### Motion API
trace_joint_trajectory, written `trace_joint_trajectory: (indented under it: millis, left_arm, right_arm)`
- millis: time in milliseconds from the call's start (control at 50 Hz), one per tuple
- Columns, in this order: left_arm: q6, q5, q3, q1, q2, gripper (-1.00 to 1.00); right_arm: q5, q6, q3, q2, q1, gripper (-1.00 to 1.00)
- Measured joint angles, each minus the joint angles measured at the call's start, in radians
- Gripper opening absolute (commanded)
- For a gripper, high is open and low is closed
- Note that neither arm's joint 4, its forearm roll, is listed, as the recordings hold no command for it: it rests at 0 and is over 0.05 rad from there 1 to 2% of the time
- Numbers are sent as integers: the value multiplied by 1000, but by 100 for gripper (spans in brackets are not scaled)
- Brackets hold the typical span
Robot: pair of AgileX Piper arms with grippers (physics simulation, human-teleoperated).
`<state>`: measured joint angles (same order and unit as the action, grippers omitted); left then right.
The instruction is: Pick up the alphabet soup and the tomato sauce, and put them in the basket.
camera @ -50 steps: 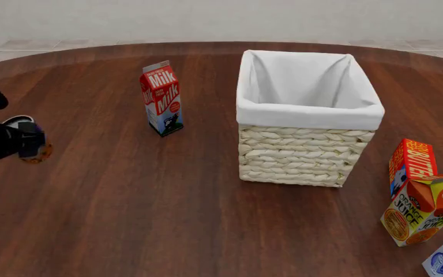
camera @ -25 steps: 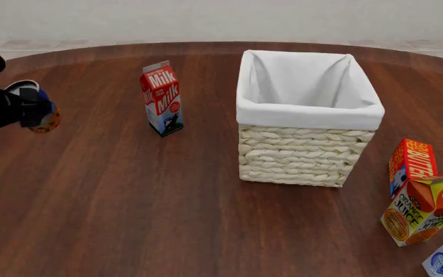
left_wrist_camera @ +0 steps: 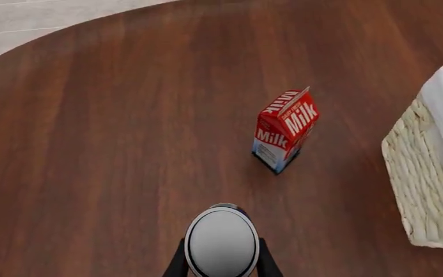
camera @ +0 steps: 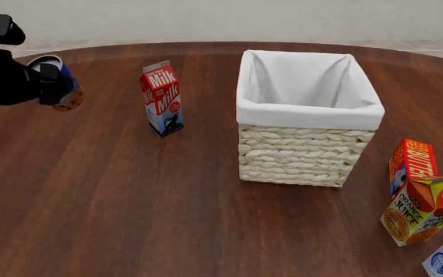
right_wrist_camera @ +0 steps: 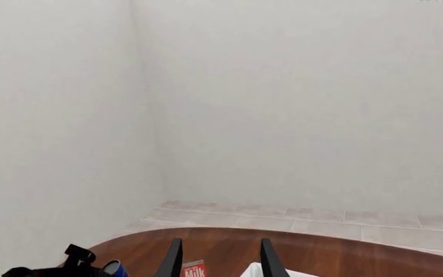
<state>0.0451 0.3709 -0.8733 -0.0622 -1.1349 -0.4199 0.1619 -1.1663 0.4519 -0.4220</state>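
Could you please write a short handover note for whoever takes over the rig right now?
Left gripper: shut on the soup can, held in the air at the table's far left, beyond the milk carton from the basket.
Right gripper: open, holding nothing, raised and facing the wall.
Basket: stands right of centre; nothing shows inside it in the front view.
Tomato sauce: not visible in any view.
Done: soup picked up.
Left: carry the soup across to the basket and drop it in, then find the tomato sauce and do the same.
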Motion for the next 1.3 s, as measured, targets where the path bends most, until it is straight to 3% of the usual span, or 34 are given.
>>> trace_joint_trajectory:
  millis: [1300]
  left_arm:
    - [34, 59, -285, -305, -126, -100]
  right_arm:
    - [-26, -4, -27, -20, -16, 100]
